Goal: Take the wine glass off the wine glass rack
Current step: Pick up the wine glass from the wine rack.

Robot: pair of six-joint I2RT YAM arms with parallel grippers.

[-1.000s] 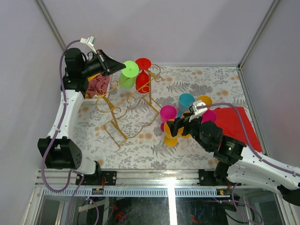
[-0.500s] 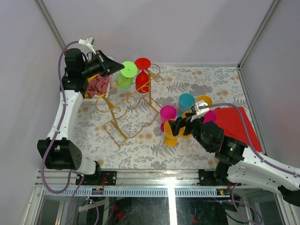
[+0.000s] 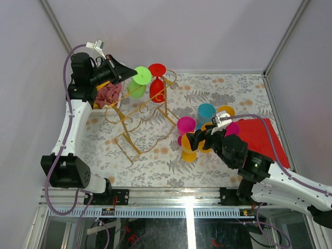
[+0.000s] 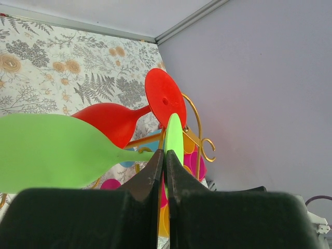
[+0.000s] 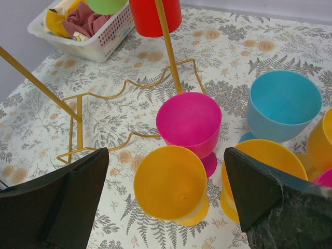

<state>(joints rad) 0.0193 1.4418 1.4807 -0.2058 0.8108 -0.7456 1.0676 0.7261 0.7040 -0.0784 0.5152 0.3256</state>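
A green wine glass (image 3: 139, 84) and a red wine glass (image 3: 157, 83) hang upside down at the high end of the gold wire rack (image 3: 142, 115). My left gripper (image 3: 127, 77) is shut on the thin round foot of the green glass (image 4: 175, 136), with the red glass (image 4: 116, 120) just beyond it. My right gripper (image 3: 201, 139) is open and empty above an upright yellow glass (image 5: 171, 181) on the table, beside a magenta glass (image 5: 189, 123).
Teal (image 5: 282, 106), yellow and magenta glasses stand grouped right of the rack. A red cloth (image 3: 262, 137) lies at the right. A white basket (image 5: 85, 31) with cloths sits at the far left, behind the rack.
The left gripper and the green glass have barely moved. The right arm has barely moved.
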